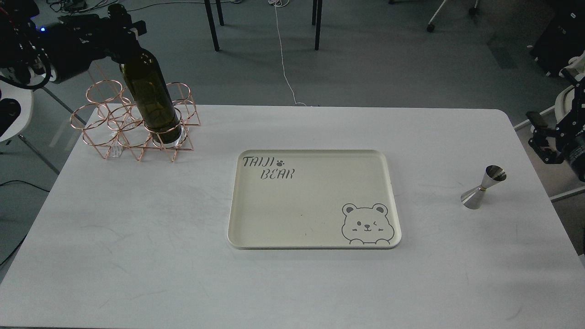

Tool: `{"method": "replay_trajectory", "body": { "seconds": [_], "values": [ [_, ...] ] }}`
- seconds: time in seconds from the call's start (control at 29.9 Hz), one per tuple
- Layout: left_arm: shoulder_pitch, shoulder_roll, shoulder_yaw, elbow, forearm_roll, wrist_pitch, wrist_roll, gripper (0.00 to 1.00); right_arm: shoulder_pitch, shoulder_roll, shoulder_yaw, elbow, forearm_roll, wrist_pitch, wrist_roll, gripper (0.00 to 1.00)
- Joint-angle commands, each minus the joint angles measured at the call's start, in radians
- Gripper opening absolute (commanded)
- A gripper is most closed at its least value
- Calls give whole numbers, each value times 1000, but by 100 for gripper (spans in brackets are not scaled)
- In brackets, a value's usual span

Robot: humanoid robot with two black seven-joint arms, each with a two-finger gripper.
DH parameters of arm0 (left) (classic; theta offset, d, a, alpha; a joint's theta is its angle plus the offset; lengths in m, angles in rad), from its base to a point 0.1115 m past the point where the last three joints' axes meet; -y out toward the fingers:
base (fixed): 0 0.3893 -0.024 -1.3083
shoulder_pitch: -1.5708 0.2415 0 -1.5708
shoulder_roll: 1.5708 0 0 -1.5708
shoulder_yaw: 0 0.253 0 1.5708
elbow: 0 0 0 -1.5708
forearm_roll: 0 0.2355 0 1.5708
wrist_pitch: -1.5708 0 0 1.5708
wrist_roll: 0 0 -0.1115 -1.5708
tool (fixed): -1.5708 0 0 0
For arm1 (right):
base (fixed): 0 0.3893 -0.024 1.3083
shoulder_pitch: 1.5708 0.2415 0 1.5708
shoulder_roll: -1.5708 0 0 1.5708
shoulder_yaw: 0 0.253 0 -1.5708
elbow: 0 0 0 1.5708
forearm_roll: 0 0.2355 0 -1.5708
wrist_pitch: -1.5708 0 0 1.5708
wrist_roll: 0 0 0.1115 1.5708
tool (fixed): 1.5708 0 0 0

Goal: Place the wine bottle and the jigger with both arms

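Note:
The dark olive-green wine bottle [153, 98] stands tilted in a front ring of the copper wire rack [114, 128] at the table's back left. My left gripper [122, 28] is closed around the bottle's neck, which it hides. The steel jigger [483, 188] stands upright on the table at the right, free. My right gripper [541, 137] hangs off the table's right edge, behind and to the right of the jigger, apart from it; its fingers are spread wide open.
A cream tray [388, 183] printed "TAIJI BEAR" with a bear drawing lies at the table's middle with nothing on it. Chair legs and a cable are on the floor beyond the table's far edge.

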Motion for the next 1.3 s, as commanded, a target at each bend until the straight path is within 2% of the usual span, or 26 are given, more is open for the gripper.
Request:
{"method": "replay_trajectory", "body": {
  "seconds": [0.0,0.23,0.53,0.63,0.8,0.94,1.1,1.27],
  "values": [
    [8,-11,0,8,1,3,0,23,0,0,0,0,0,0,0,99],
    [30,-14,0,24,1,3,0,30,-6,0,-4,3,0,0,0,99],
    [48,-13,17,24,1,3,0,33,-9,-1,-4,2,0,0,0,99],
    [48,-10,23,22,1,3,0,56,-9,-1,-4,2,0,0,0,99],
    [47,-11,28,22,-1,3,0,69,-9,0,-4,2,0,0,0,99],
    [47,-2,28,19,-40,3,0,96,-9,0,-4,2,0,0,0,99],
    [51,51,29,-22,-106,-12,0,98,-9,2,-1,3,-2,3,0,99],
    [158,182,16,-191,-328,-75,0,98,6,13,8,20,-8,6,0,99]
  ]
}}
